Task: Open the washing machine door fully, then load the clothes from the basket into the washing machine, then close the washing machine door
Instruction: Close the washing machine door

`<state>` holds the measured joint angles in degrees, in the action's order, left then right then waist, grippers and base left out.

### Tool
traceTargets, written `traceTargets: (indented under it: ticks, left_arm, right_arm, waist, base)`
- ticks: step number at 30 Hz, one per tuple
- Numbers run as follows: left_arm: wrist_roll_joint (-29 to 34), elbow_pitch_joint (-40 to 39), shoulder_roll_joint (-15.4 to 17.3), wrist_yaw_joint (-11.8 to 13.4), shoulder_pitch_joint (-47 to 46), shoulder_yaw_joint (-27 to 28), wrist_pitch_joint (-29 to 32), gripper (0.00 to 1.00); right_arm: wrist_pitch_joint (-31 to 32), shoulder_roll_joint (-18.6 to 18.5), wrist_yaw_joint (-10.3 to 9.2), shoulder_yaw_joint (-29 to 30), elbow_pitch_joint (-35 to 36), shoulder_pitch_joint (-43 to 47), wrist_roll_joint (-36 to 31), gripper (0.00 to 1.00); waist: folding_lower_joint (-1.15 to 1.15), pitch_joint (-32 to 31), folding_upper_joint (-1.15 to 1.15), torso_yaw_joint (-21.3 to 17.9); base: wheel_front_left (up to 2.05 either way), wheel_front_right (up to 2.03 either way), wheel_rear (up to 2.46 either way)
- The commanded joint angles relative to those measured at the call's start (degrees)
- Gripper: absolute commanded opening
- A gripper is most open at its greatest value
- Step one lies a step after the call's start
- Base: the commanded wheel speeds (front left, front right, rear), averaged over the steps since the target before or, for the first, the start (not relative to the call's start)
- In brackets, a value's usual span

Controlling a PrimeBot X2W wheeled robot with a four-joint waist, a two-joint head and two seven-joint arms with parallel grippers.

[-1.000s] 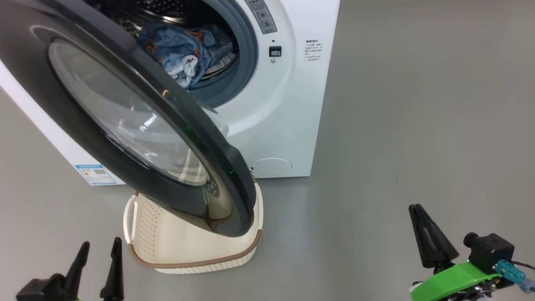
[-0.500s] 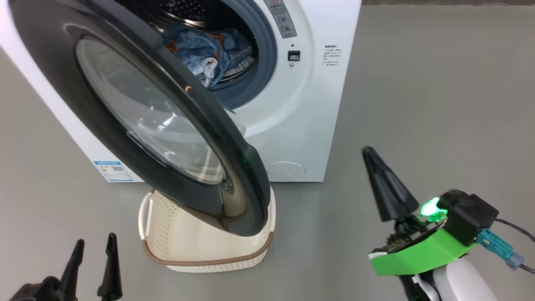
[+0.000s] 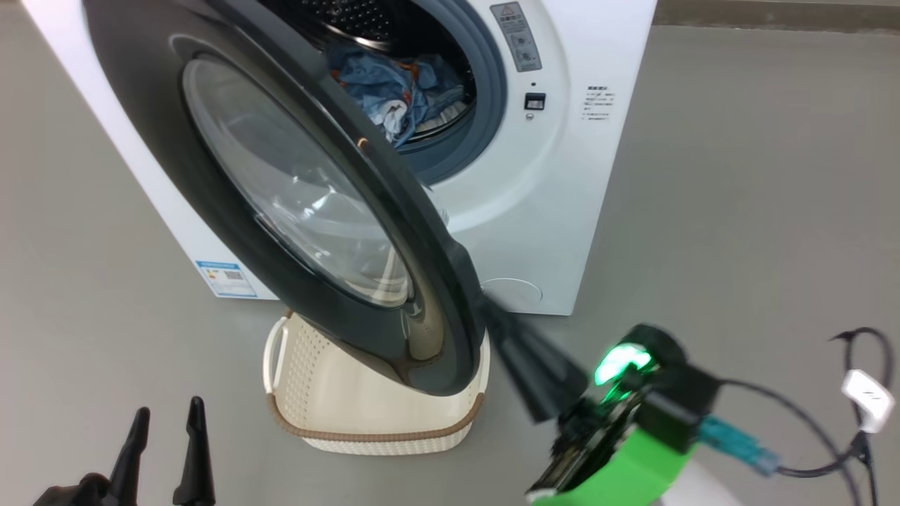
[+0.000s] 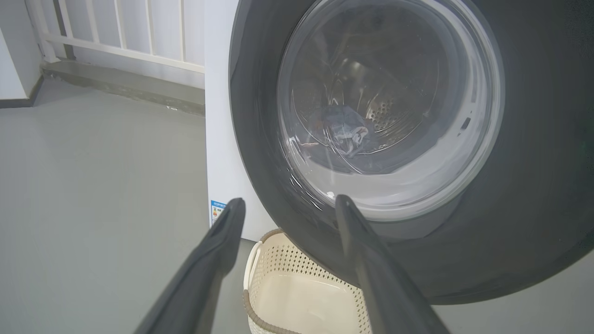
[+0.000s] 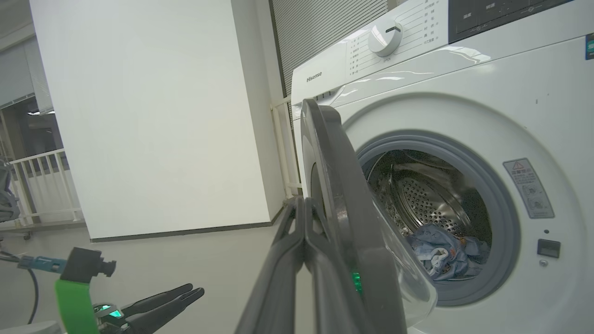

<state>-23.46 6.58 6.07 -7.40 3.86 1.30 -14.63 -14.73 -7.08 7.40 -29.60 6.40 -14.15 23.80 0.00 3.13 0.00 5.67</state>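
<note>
- The clothes [image 3: 397, 91] lie inside the drum of the washing machine [image 3: 548, 211], a light-blue heap just behind the grey gasket. What shows of the basket [image 3: 380, 437] looks empty, so the step in hand is judged to be closing the door.
- The washing machine door [image 3: 295, 204] stands part open, swung out over the basket on the grey floor [image 3: 703, 211].
- The right gripper [image 3: 492, 309] has its jaws pressed together, holding nothing, with its tip at the door's free edge on the outer face.
- The left gripper [image 3: 170, 407] hangs low and well apart from the door, jaws spread wide and empty.
- The next move likely calls for a steady push on the outer rim along the door's arc until the latch catches, with no cloth caught at the gasket.
- The right gripper is blurred in the head view, so actual contact with the rim cannot be told.
- The door hides the basket's far side, and its hinge is out of sight.
</note>
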Motion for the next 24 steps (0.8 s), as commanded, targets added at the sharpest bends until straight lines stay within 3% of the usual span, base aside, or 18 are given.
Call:
traceTargets:
  ticks: [1,11,24]
  left_arm:
    - [0.35,-1.76,0.44,-0.09,-0.89,1.92,-0.37,1.00]
    - [0.01,-1.59,-0.62,-0.09,-2.47,0.72,-0.37,1.00]
    - [-0.34,-1.00,-1.58,-0.09,-5.24,-0.80,-0.37,1.00]
  right_arm:
    - [-0.27,0.46,0.09,-2.21,0.60,-1.66,0.47,0.00]
    - [-0.27,0.50,0.09,-11.19,-11.39,-2.77,3.86,0.00]
    - [-0.27,1.18,0.09,-9.65,-22.76,-6.67,5.33,0.00]
  waist:
    - [0.00,0.17,0.00,0.54]
    - [0.00,2.64,0.00,3.38]
    - [0.00,6.59,0.00,5.56]
  base:
    - [0.00,0.00,0.00]
    - [0.00,0.00,0.00]
    - [0.00,0.00,0.00]
